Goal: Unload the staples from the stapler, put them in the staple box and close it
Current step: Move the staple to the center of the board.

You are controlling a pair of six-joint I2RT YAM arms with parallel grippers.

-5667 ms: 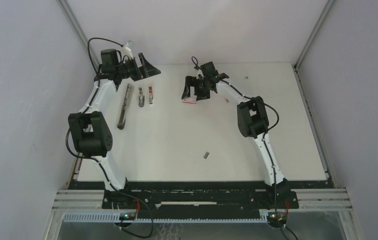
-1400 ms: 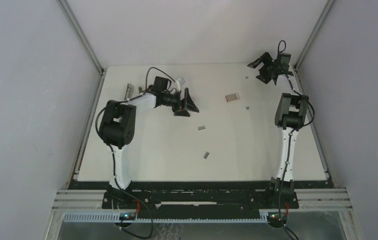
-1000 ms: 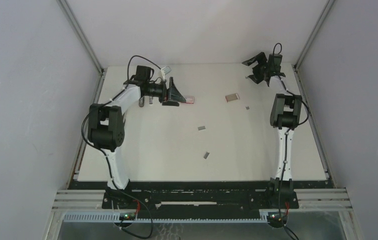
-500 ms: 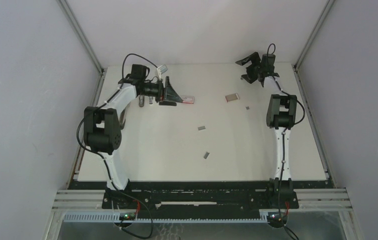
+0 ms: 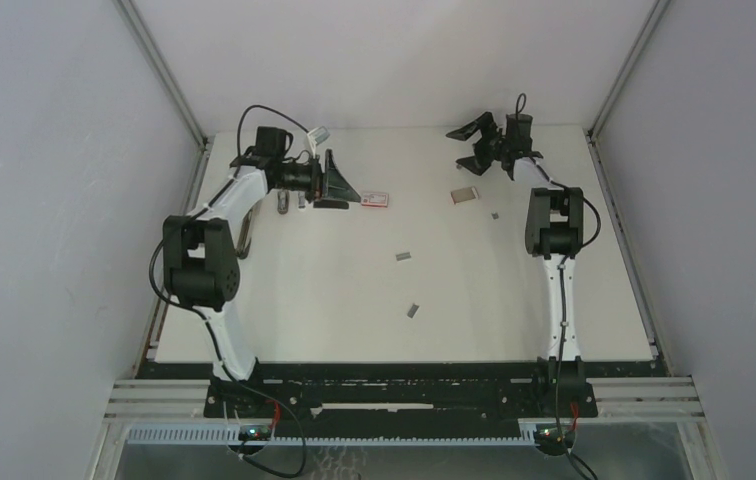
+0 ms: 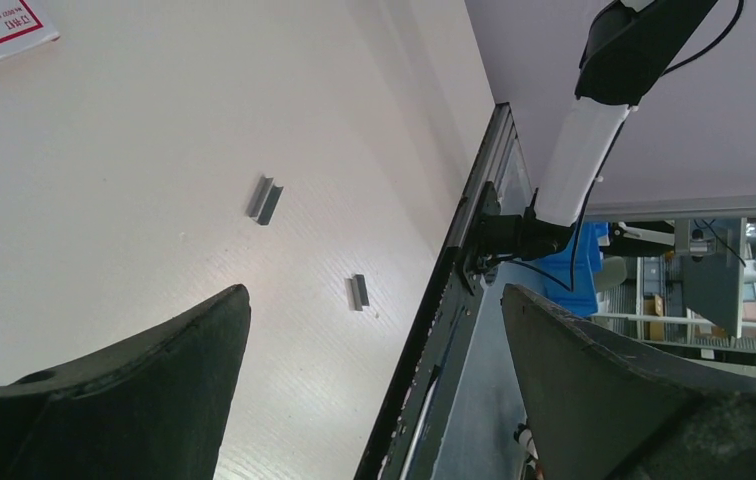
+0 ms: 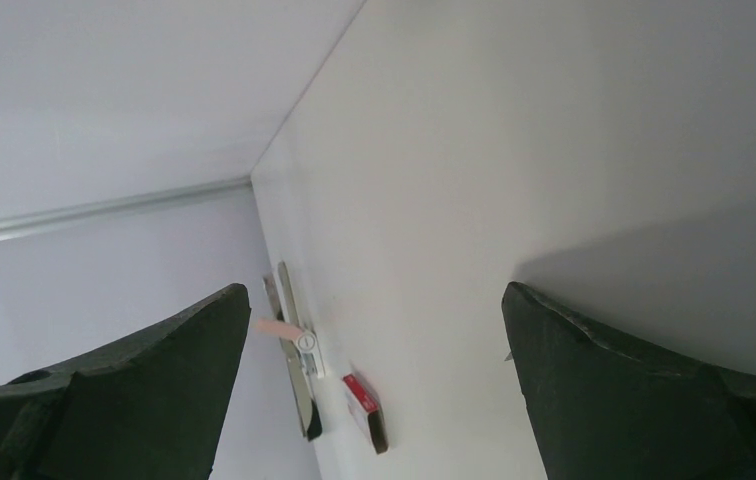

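The stapler (image 5: pixel 245 238) lies at the far left, mostly hidden under my left arm; in the right wrist view it (image 7: pixel 287 290) is a long grey bar by the wall. Short staple strips lie loose on the table (image 5: pixel 404 256) (image 5: pixel 413 310) (image 5: pixel 494 215); two of them show in the left wrist view (image 6: pixel 265 200) (image 6: pixel 357 291). My left gripper (image 5: pixel 339 182) is open and empty, held above the table just right of the stapler. My right gripper (image 5: pixel 474 143) is open and empty near the back edge.
A flat red-and-white box (image 5: pixel 376 199) lies beside the left gripper, and also shows in the right wrist view (image 7: pixel 364 410). Two small metal parts (image 5: pixel 282 204) lie by the stapler. A small grey flat piece (image 5: pixel 465 194) lies below the right gripper. Walls close in on three sides.
My right gripper has swung left along the back edge, from the far right corner. My left gripper has drawn back left towards the stapler. Both stay open.
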